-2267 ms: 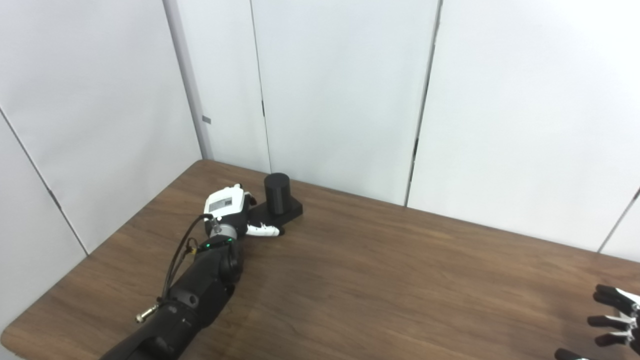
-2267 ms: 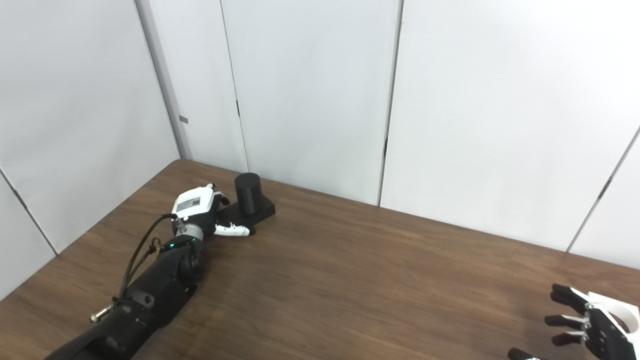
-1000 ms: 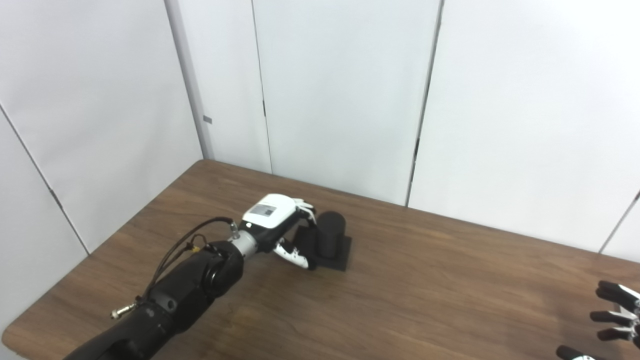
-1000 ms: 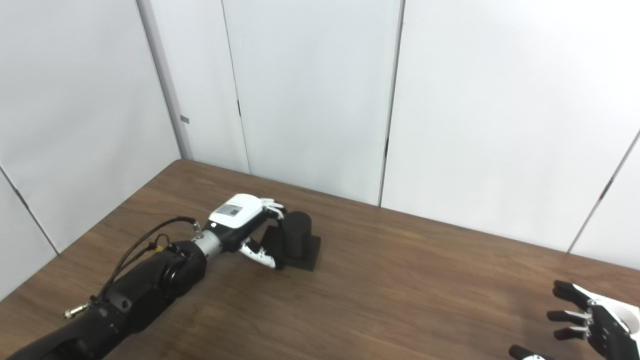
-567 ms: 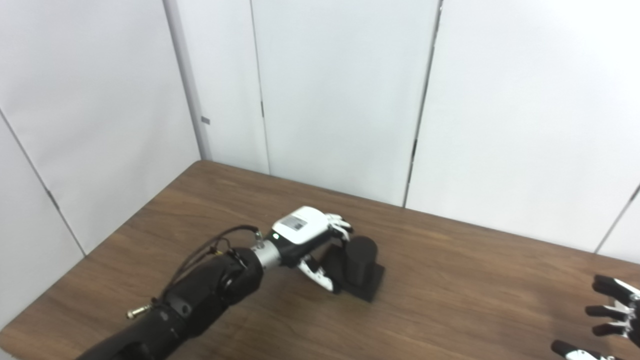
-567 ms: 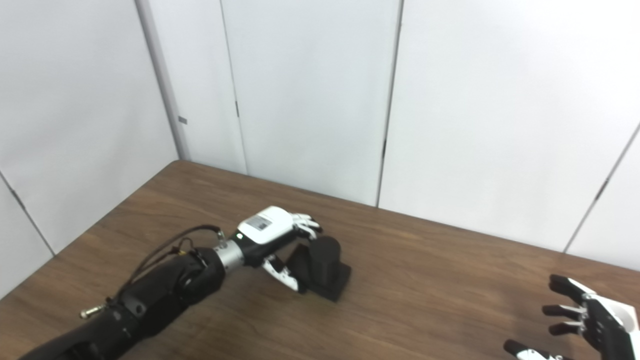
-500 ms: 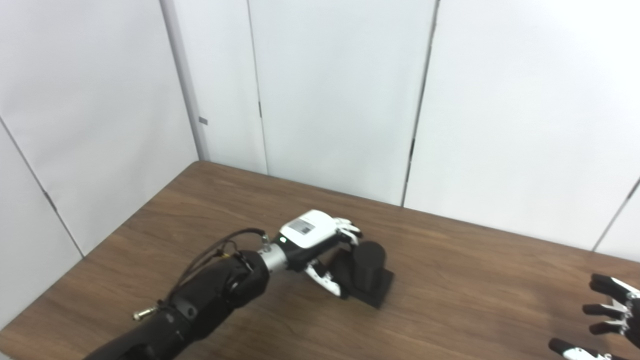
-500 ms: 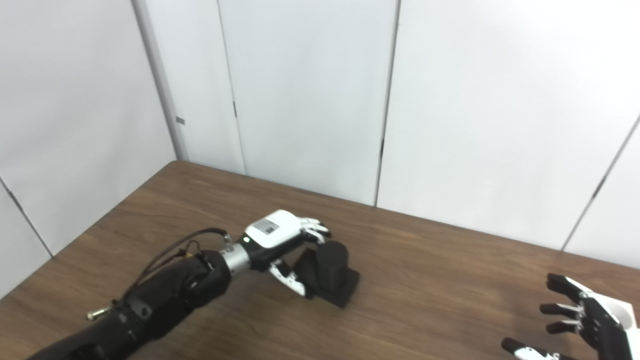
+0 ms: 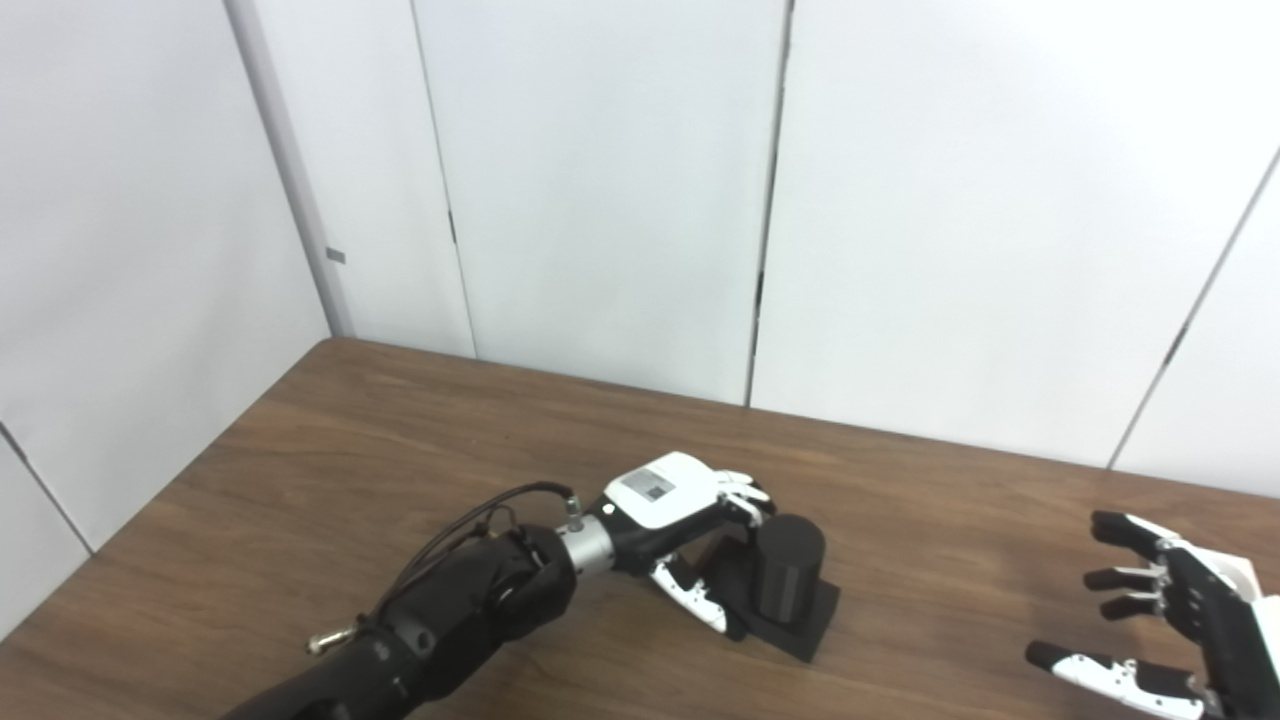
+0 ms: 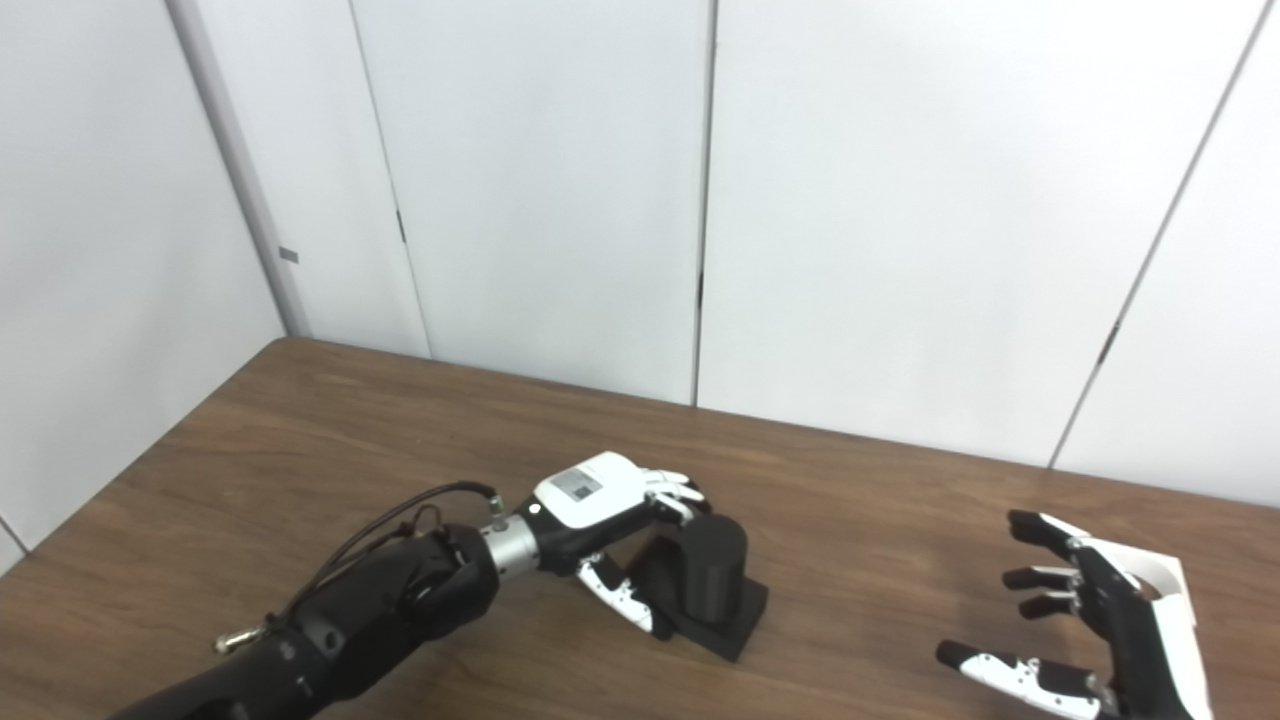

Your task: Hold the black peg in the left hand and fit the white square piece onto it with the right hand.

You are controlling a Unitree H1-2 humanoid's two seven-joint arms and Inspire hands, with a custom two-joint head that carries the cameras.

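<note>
Left eye view: the left hand reaches in low over the brown tabletop, its fingers curled down at the far left of the black peg and its thumb lying along the front edge of the peg's flat square base. The peg is a short upright cylinder on that base, which looks tipped slightly, its far-right corner nearest the wood — whether the whole base rests on the tabletop I cannot tell. The hand is clasped on the base of the peg, which sits just beyond the fingertips, to their right. Well apart from it, off past the peg toward the picture's right edge, the right hand hovers with palm turned inward, fingers spread and holding nothing. Behind the tabletop stand plain white wall panels.

Right eye view: the same grasp shows from a little to the side. The left hand has its fingers bent down behind and left of the black peg, thumb pressed beside the base below them, so the base sits pinched between fingers and thumb. The right hand is seen more fully here — fingers splayed apart, thumb stretched out low toward the peg side, empty. A white back plate edges the hand. The white square piece shows partly behind the right hand in both views.
</note>
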